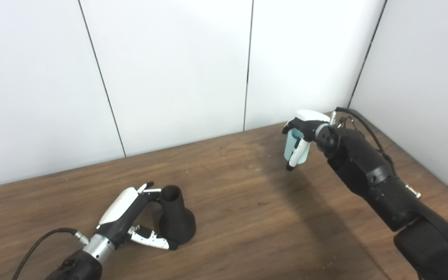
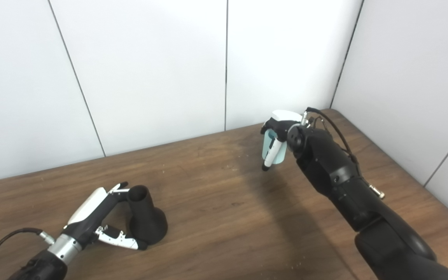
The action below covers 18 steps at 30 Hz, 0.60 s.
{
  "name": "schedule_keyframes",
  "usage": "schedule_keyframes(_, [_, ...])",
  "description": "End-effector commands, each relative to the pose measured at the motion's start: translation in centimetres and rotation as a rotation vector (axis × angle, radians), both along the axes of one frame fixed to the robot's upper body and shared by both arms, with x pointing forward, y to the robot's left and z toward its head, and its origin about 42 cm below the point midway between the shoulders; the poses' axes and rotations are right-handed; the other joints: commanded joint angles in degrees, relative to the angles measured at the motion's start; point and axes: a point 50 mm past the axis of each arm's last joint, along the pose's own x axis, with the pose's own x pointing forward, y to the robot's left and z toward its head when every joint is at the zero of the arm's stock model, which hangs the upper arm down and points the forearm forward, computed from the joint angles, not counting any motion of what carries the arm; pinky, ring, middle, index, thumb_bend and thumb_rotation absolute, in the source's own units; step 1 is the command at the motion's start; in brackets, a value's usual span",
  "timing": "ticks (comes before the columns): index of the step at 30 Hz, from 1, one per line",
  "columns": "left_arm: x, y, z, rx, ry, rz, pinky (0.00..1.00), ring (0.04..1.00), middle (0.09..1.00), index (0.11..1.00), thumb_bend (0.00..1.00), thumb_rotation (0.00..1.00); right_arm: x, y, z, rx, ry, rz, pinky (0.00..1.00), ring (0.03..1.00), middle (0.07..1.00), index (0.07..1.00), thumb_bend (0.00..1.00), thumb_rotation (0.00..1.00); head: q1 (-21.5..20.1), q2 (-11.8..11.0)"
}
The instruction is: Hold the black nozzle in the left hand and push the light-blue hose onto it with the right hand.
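The black nozzle (image 1: 176, 217) stands upright on the wooden table (image 1: 247, 202), the left hand (image 1: 130, 217) closed around it. Well apart, the right hand (image 1: 303, 134) is open around the light-blue hose (image 1: 294, 149), which stands on the table; lifting, aligning and pushing remain.

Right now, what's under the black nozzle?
The black nozzle stands wide end down on the wooden table, with the left hand around it. Its flared base covers anything beneath.
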Motion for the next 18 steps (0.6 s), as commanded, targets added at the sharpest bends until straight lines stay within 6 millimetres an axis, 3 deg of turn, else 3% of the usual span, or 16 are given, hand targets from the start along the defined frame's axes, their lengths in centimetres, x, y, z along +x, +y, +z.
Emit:
schedule_keyframes(1, [-2.4,2.3,-5.1,0.185,0.191,-0.006,1.00,0.633,0.470,0.490,0.53,0.00,0.5,-1.1,3.1,-0.040,-0.093,-0.022,0.71,0.833,0.864,0.810,0.83,0.09,-0.07,0.08])
schedule_keyframes(18, [-2.1,2.3,-4.9,0.200,0.187,-0.011,1.00,0.629,0.472,0.489,0.53,0.00,0.5,-2.2,2.4,-0.075,-0.089,-0.088,0.65,0.773,0.842,0.820,0.80,0.07,-0.21,0.13])
